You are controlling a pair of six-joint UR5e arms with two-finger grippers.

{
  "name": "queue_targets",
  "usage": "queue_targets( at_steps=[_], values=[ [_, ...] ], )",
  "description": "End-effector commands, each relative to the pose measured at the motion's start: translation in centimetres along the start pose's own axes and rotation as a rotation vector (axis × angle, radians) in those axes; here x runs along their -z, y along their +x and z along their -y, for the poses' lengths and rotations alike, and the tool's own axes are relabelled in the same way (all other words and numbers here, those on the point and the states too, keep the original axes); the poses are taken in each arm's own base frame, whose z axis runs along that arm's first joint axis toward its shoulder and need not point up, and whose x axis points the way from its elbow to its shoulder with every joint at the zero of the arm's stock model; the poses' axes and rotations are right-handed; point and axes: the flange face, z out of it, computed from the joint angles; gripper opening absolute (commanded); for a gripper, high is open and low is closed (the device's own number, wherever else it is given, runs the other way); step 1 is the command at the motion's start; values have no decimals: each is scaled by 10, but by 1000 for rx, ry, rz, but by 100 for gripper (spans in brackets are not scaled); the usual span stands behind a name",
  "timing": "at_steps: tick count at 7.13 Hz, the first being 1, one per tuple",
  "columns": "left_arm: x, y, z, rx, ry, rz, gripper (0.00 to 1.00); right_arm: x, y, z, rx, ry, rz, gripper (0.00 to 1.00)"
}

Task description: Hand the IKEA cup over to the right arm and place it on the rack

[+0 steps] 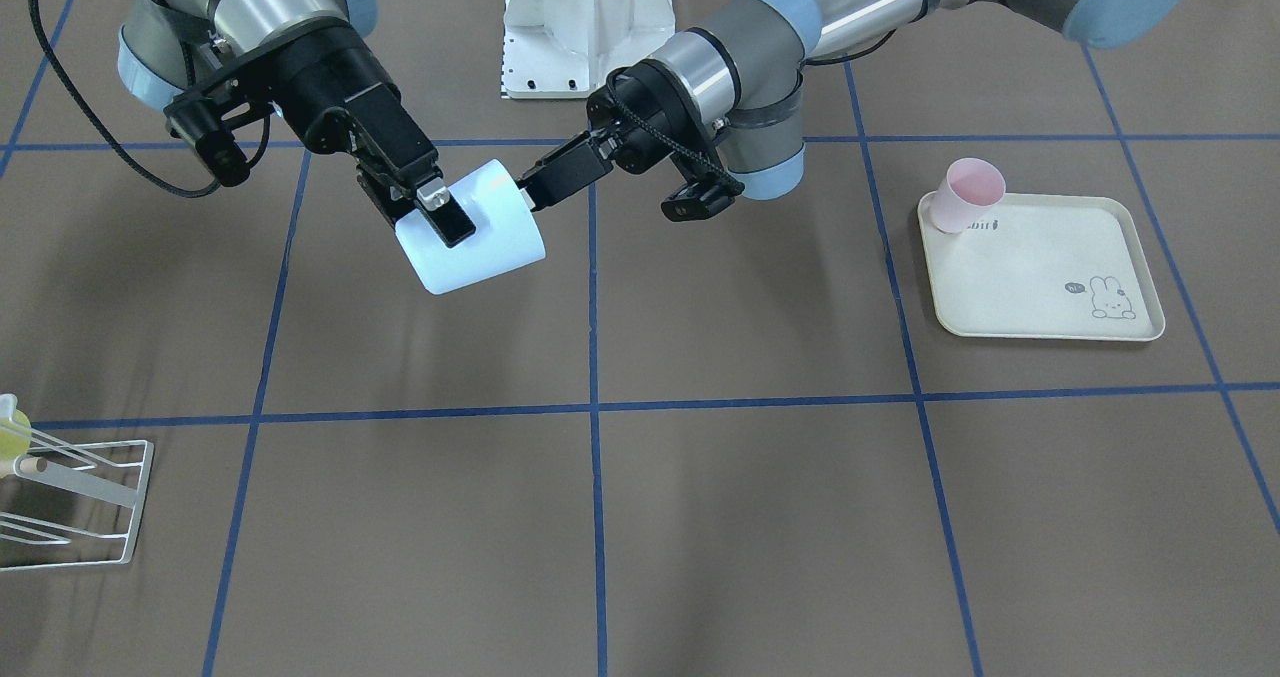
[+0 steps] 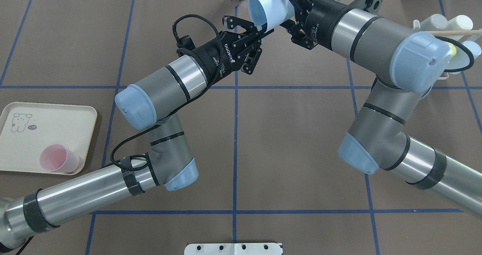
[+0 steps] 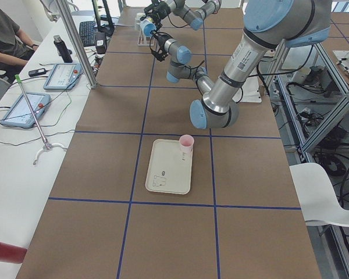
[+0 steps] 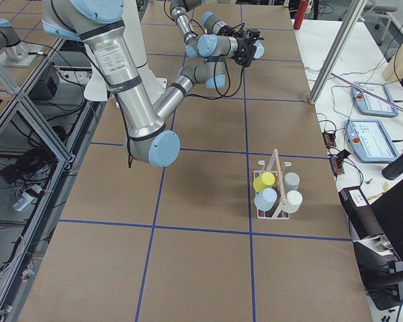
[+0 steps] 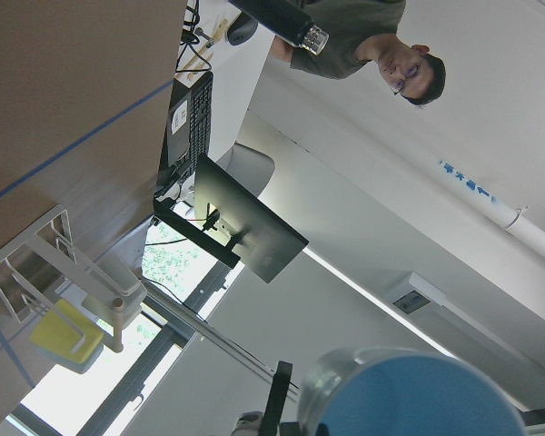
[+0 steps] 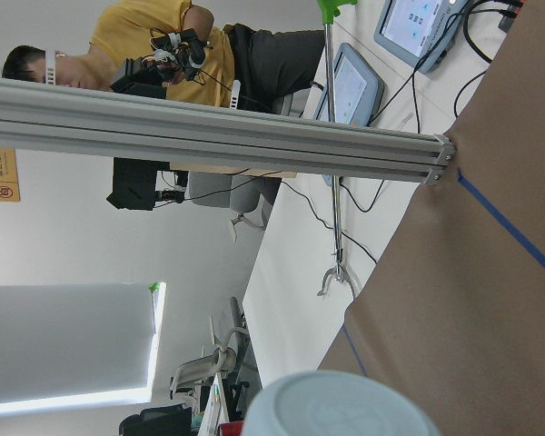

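White wire rack (image 1: 75,502) at the near corner of the front-facing view, on the robot's right side of the table (image 1: 760,517). It carries a pale wooden dowel (image 2: 463,31), a yellow cup (image 4: 264,181) and three paler cups (image 4: 293,199).

Centre: the pale blue cup (image 1: 495,247), lifted clear of the brown surface near the middle blue tape line and held by the left arm, well apart from the rack. It lies tilted on its side, with its mouth turned toward the left arm and its base toward the right arm.

Right gripper (image 1: 430,219): open around the cup's body from outside. One black finger with a silver pad lies over the upper wall and the other sits beneath.

Left gripper (image 1: 530,189): its fingers are drawn close together at the cup's rim. In the overhead view one finger reaches into the mouth, so the pincer appears to be pinching the wall.

Robot's left side: a cream tray (image 1: 1040,277) with a rabbit print lies flat on the table. A pink cup (image 1: 965,194) stands upright in the tray's corner nearest the robot and the table's centre.

Between the two arms at the table's edge: the white robot base (image 1: 585,27).

Beyond the table: a side bench with tablets, where people are seated.
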Motion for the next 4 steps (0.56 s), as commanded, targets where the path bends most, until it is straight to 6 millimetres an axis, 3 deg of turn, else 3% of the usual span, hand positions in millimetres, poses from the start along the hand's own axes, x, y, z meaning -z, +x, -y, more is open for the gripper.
queue_targets(
  at_steps=[1, 2, 3, 4],
  values=[
    [0, -3, -1, 2, -2, 6, 18, 0, 0, 1, 1, 0, 1, 3],
    [1, -3, -1, 1, -3, 6, 84, 0, 0, 1, 1, 0, 1, 0],
    [2, -3, 1, -14, 0, 6, 100, 1, -1, 1, 6, -1, 2, 0],
    [3, -2, 3, -18, 3, 7, 100, 3, -6, 7, 4, 3, 20, 0]
  ],
)
